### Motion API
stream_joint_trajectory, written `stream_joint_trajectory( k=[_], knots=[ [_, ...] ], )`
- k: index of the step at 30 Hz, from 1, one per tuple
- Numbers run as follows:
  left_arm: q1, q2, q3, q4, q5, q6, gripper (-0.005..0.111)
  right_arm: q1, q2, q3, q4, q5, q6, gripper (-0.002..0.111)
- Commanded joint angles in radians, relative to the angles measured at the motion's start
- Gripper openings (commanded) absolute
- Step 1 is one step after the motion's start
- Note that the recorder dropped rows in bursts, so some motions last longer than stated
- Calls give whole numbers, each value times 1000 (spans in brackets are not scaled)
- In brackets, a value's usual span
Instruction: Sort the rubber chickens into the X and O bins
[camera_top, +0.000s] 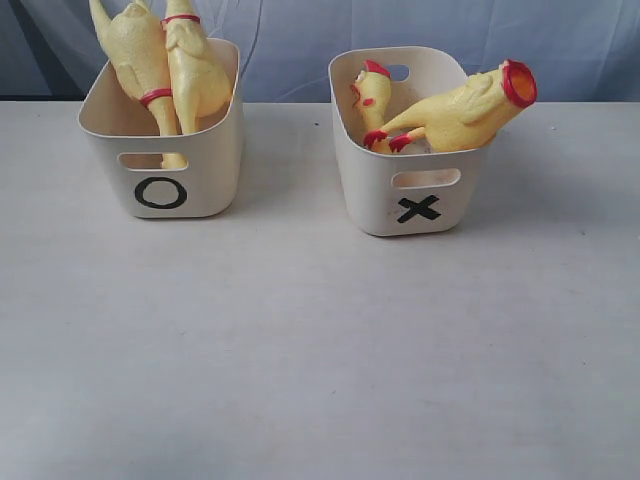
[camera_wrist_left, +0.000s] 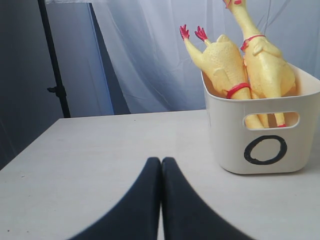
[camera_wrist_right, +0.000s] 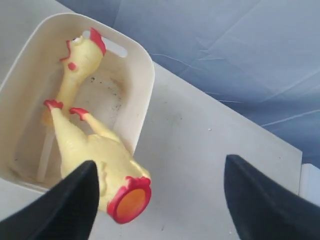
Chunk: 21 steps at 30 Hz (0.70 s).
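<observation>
Your right pincer (camera_wrist_right: 160, 162) hangs spread wide and empty, its two black fingers far apart, with the X bin (camera_wrist_right: 142, 65) below it and off toward one finger. In that bin a small chicken (camera_wrist_right: 80, 55) stands head up near a handle slot. A large chicken (camera_wrist_right: 95, 150) lies slanted beside it, red feet down inside and its red-ringed open end (camera_wrist_right: 131, 199) poking out over the rim, just beside that same finger. Your left pincer (camera_wrist_left: 161, 167) is pressed fully together, holding nothing, well above the table (camera_wrist_left: 100, 150). The O bin (camera_wrist_left: 265, 125) sits ahead of it and off to one side, with two chickens (camera_wrist_left: 222, 60) standing in it, one feet up and one head up. No chicken shows on the table in any view, so the sorting looks finished or nearly so, and the step in hand is probably getting the right arm away cleanly. To do that well, draw the pincer straight up first, fingers wide, before swinging it sideways, because the nearest finger looks close enough to clip the overhanging end. That chicken appears propped on the rim rather than seated, so a nudge could lever it out onto the table.
</observation>
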Motion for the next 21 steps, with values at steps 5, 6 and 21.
stream_joint_trajectory(
  k=[5, 6, 21],
  knots=[
    [-10, -5, -1, -2, -7, -3, 0, -6, -373, 265, 56, 4, 47, 46],
    [-10, -5, -1, -2, -7, -3, 0, -6, -449, 342, 107, 4, 54, 39],
    [-10, -5, -1, -2, -7, -3, 0, -5, -1124, 667, 443, 4, 106, -1]
  ],
)
